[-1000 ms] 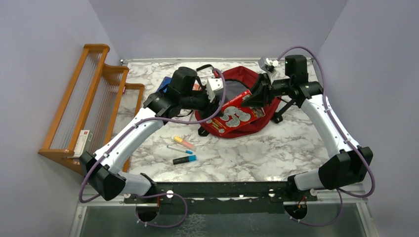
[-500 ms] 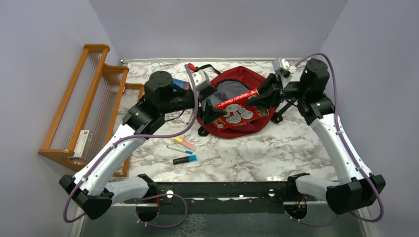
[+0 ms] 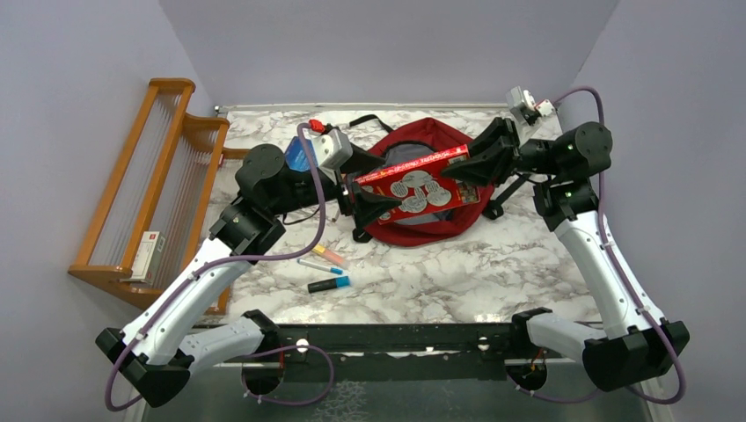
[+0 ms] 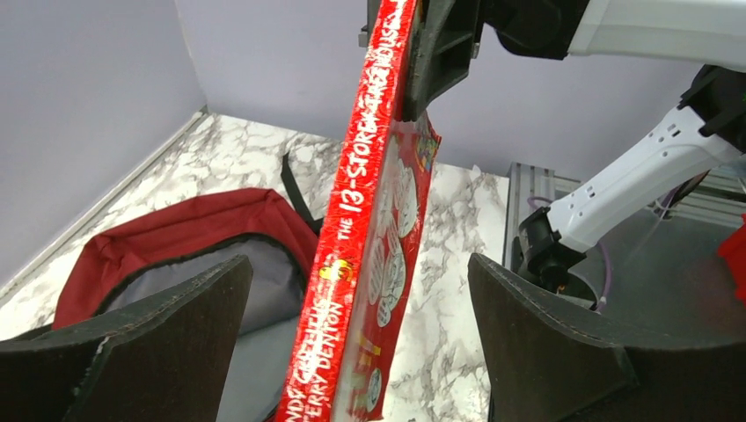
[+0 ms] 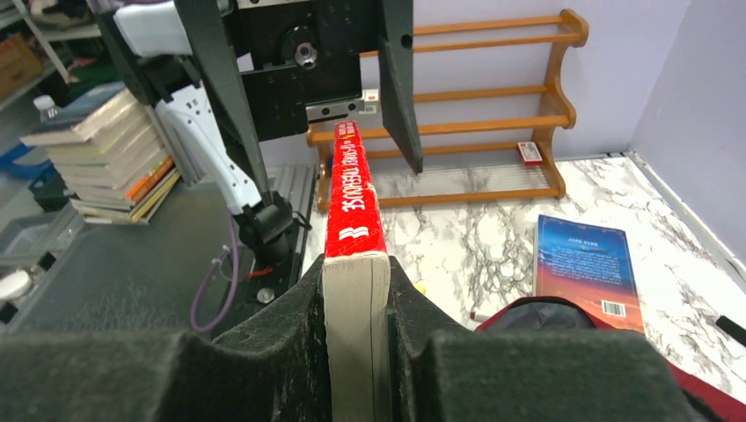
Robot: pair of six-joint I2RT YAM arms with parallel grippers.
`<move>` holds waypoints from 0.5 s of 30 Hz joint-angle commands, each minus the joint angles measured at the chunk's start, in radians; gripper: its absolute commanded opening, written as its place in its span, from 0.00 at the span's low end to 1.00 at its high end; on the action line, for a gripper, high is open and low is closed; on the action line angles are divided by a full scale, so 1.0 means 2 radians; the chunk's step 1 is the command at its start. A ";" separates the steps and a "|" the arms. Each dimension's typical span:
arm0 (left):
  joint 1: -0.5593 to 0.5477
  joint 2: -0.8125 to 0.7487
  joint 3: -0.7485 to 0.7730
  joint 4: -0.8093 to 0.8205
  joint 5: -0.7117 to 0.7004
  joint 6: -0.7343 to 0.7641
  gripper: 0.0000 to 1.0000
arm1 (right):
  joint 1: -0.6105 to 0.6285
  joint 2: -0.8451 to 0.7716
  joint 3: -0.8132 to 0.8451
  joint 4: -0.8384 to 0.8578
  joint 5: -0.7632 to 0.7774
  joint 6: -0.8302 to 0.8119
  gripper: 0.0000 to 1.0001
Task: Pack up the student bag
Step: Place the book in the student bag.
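The student bag (image 3: 428, 134), a red backpack with grey lining, lies open at the back of the table; it also shows under the left wrist (image 4: 176, 233). A red book (image 3: 413, 186) hangs above it, spine up. My right gripper (image 3: 471, 163) is shut on the book's far end, and its pads clamp the page edge (image 5: 356, 290). My left gripper (image 3: 369, 198) is open at the book's other end. Its fingers (image 4: 202, 308) stand wide on either side of the book (image 4: 369, 220) without touching it.
A blue book (image 3: 297, 156) lies left of the bag, seen also in the right wrist view (image 5: 585, 264). Three markers (image 3: 327, 255) lie in front of the bag. A wooden rack (image 3: 176, 167) with a small box (image 3: 149, 253) stands along the left wall.
My left gripper has opened, let go of the red book and risen. My right gripper has swung right and lifted the book higher above the bag.
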 commanded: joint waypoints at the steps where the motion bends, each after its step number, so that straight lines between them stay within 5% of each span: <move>1: -0.001 -0.008 -0.004 0.040 0.027 -0.016 0.91 | 0.002 -0.007 -0.002 0.076 0.045 0.079 0.01; 7: 0.000 0.000 -0.014 0.089 0.069 -0.049 0.77 | 0.002 -0.013 0.001 0.117 0.066 0.117 0.01; 15: -0.001 -0.007 -0.038 0.161 0.085 -0.098 0.72 | 0.002 -0.024 -0.003 0.159 0.087 0.154 0.01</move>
